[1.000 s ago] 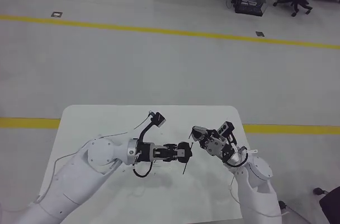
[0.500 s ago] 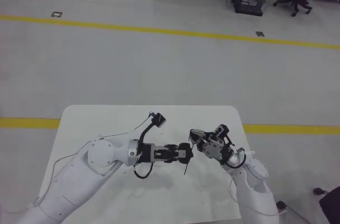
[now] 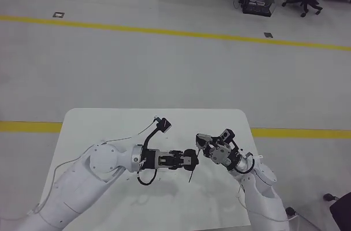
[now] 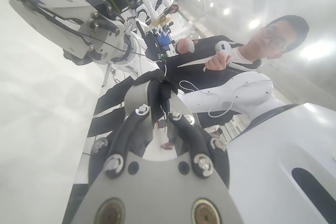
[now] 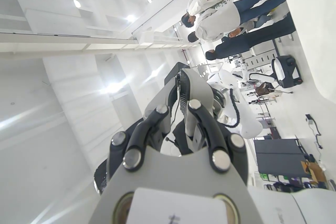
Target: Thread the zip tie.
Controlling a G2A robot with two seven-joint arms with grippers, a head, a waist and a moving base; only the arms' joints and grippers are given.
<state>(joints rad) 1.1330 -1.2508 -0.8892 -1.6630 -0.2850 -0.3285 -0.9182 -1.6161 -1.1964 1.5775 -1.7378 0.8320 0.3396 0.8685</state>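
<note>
A white table with rounded corners (image 3: 94, 124) stands on a pale grey floor (image 3: 164, 69). A yellow floor stripe (image 3: 25, 126) meets the table from the left and shows again at its right side. A second yellow stripe (image 3: 164, 30) crosses the floor farther back.

The left arm lies over the table's left half. The left gripper (image 3: 191, 158) is above the middle of the table, its fingers clenched on a thin black plastic zip tie (image 3: 191, 172). The tie's loose strip hangs from that grip toward the table's near edge, apparently off the surface. Just beside it, to the right and a little farther back, the right gripper (image 3: 200, 140) points at the left one, its fingers drawn together.

The tie's head is lost between the left gripper's fingers. Whether the right gripper pinches any part of the tie cannot be made out, nor whether the two grippers' tips touch. The top view's lower edge cuts off both arms.

Both grippers are well apart from the table's far and left edges. The right arm's wrist is near the right edge.
</note>
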